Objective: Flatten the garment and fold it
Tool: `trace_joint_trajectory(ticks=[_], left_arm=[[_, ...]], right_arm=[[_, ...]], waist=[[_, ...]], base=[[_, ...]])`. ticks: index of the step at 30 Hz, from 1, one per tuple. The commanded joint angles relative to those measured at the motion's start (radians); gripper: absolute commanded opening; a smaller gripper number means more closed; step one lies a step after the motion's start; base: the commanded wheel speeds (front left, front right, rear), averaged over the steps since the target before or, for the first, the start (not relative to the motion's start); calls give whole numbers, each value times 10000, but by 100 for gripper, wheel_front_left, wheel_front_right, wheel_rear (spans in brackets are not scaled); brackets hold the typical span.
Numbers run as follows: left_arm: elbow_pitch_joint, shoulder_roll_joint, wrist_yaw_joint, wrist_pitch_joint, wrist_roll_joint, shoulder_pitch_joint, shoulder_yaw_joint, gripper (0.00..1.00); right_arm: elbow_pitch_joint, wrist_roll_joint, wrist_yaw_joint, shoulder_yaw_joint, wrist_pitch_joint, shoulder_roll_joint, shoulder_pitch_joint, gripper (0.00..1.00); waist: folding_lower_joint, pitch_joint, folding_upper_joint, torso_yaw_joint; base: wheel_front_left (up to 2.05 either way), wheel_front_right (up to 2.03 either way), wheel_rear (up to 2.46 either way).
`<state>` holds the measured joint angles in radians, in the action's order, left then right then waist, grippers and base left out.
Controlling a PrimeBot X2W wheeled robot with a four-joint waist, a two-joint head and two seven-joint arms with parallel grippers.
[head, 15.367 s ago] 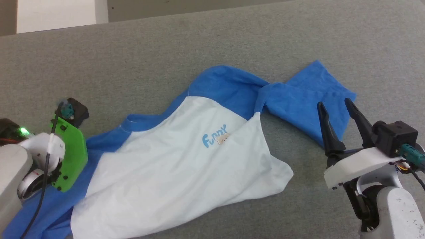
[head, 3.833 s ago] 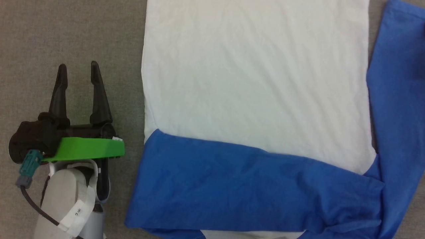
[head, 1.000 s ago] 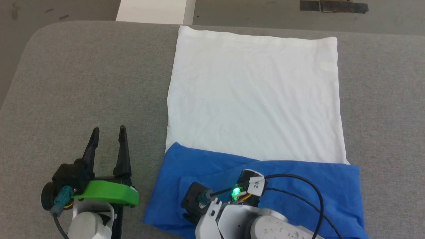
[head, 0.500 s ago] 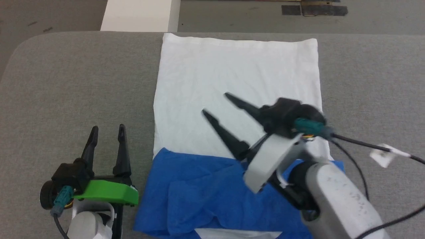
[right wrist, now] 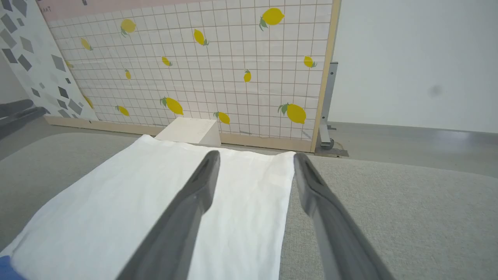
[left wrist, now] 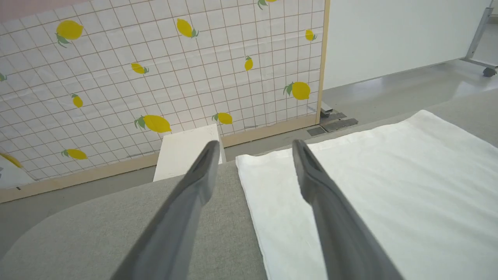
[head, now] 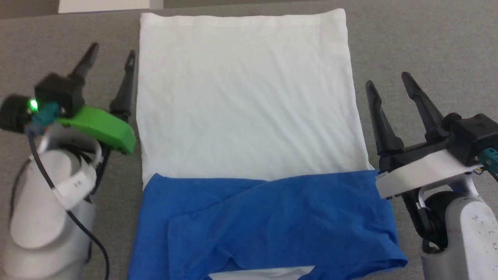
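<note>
Right hand (head: 387, 79) has swung off the garment (head: 245, 116), fingers spread; left hand (head: 113, 49) spread too.

The garment (head: 245, 105) lies flat between my left claw (head: 113, 49) and my right claw (head: 387, 79), its white body spread smooth, straight edge beyond my fingertips. Its bright blue sleeves (head: 272, 225) are folded across the near end, overlapping.

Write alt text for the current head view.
A white garment lies flat on a grey table, its blue sleeves folded across the near end. The left hand and right hand flank it, both open and holding nothing.
</note>
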<state>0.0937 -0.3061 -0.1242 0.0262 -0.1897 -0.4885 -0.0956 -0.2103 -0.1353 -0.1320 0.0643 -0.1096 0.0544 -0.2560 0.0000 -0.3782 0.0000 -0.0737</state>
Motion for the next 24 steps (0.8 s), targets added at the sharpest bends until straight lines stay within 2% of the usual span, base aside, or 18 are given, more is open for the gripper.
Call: trace_joint_trajectory(ticks=[1, 7, 14, 24], left_arm=[[99, -458, -62, -515, -271, -651, -146, 100], [743, -1602, -63, -3157, -1455, -2826, -480, 100], [1626, -2196, 98, -5765, -2036, -4665, -339, 100], [1782, -3072, 1356, -8685, -1736, -5578, -69, 100]], right_arm=[[29, -117, 13, -30, 122, -37, 90, 100], [219, -474, 13, 81, 419, -39, -178, 100], [377, -976, 13, 344, 971, -40, -383, 100], [671, -1438, 13, 621, 1550, -41, -459, 100]], waist=[[0, -1058, 0, -767], [0, -1964, 0, -1440], [0, -2589, 0, -2125], [0, -3197, 0, -2808]], base=[[0, 0, 0], [0, 0, 0], [0, 0, 0], [0, 0, 0]])
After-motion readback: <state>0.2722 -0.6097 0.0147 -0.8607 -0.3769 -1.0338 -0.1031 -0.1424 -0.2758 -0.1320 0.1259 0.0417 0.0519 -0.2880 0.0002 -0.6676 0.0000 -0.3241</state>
